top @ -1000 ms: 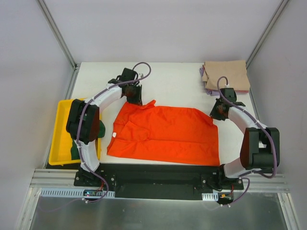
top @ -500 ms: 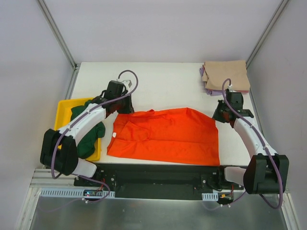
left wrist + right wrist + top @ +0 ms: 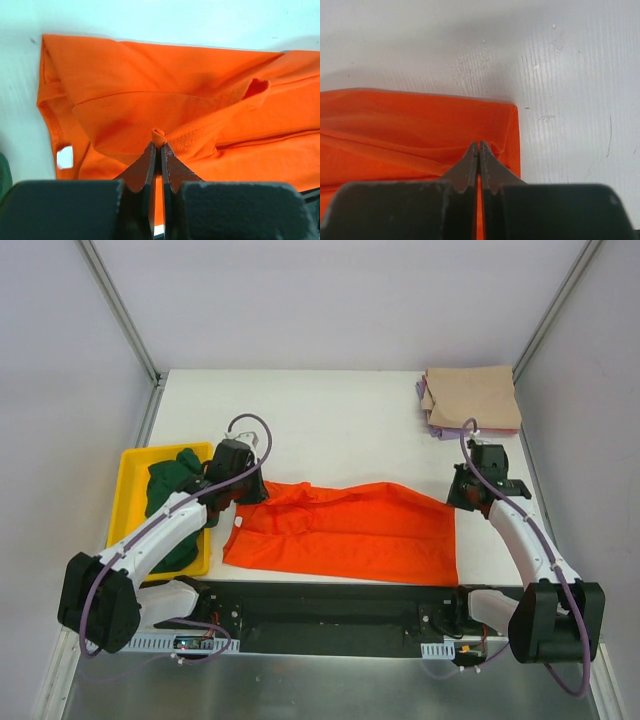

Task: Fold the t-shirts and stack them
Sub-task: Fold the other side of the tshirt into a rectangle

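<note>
both arms have drawn the orange-red t-shirt (image 3: 350, 540) far edge nearer; left gripper (image 3: 160, 146) and right gripper (image 3: 479, 146) each clench that edge's corners.

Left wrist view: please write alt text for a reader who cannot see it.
The left gripper, shut, pinches a stitched edge of the orange-red t-shirt. The rest of the shirt lies rumpled on a white table.

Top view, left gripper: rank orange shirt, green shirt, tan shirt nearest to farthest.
1. orange shirt: pinched in the left gripper, table centre.
2. green shirt: just left, in the yellow tray.
3. tan shirt: far right corner, folded.
</note>
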`<act>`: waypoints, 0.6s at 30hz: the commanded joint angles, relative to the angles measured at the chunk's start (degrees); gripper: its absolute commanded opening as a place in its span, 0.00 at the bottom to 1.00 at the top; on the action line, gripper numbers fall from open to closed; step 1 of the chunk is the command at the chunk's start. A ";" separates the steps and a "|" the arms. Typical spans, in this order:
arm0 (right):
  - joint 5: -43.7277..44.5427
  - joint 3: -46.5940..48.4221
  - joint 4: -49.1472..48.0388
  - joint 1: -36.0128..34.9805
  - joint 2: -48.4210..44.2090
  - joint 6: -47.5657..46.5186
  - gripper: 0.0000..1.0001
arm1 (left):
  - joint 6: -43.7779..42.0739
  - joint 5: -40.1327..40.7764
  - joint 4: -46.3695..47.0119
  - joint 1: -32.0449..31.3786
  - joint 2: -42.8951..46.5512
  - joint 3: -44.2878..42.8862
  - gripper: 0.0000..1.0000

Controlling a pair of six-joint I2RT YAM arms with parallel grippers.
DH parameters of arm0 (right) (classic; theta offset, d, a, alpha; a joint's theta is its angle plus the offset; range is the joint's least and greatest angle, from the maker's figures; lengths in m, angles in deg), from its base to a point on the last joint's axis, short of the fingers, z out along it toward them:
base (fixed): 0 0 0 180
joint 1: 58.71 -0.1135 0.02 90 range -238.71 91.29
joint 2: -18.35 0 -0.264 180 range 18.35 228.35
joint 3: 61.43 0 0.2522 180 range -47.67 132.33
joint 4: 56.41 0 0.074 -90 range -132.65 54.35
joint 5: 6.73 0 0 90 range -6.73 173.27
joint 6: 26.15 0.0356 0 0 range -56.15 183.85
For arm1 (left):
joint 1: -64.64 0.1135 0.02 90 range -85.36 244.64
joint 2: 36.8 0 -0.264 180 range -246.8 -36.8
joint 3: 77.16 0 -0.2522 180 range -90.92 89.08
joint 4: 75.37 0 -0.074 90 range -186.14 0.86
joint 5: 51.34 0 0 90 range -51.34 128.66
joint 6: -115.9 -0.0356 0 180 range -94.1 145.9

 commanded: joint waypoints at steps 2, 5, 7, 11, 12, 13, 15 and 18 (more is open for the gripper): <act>1.95 -2.54 0.84 -0.25 -2.04 -1.87 0.00 | 4.80 4.91 -0.06 -1.20 5.18 4.88 0.00; 2.65 -3.59 0.32 -0.33 -1.95 -1.25 0.00 | 5.33 5.09 -0.15 -1.20 6.50 7.08 0.00; 3.79 -4.29 0.40 -0.24 -1.95 -0.81 0.00 | 5.94 5.70 -0.06 -1.20 7.99 8.66 0.00; 5.55 -5.35 0.40 -0.33 -1.60 0.07 0.02 | 6.03 6.23 -0.15 -1.20 11.07 11.04 0.00; 6.16 -5.44 0.40 -0.25 -1.51 0.50 0.04 | 6.21 6.23 -0.06 -1.20 11.60 11.65 0.00; 6.86 -5.53 0.49 -0.16 -1.42 0.94 0.08 | 6.21 5.71 -0.15 -1.20 12.04 12.09 0.02; 7.83 -5.62 0.67 -0.24 -1.77 1.30 0.11 | 6.73 4.57 -0.67 -1.20 13.18 12.71 0.00; 9.07 -5.79 1.45 -0.24 -2.91 1.30 0.34 | 8.75 4.21 -2.51 -1.20 17.56 14.20 0.23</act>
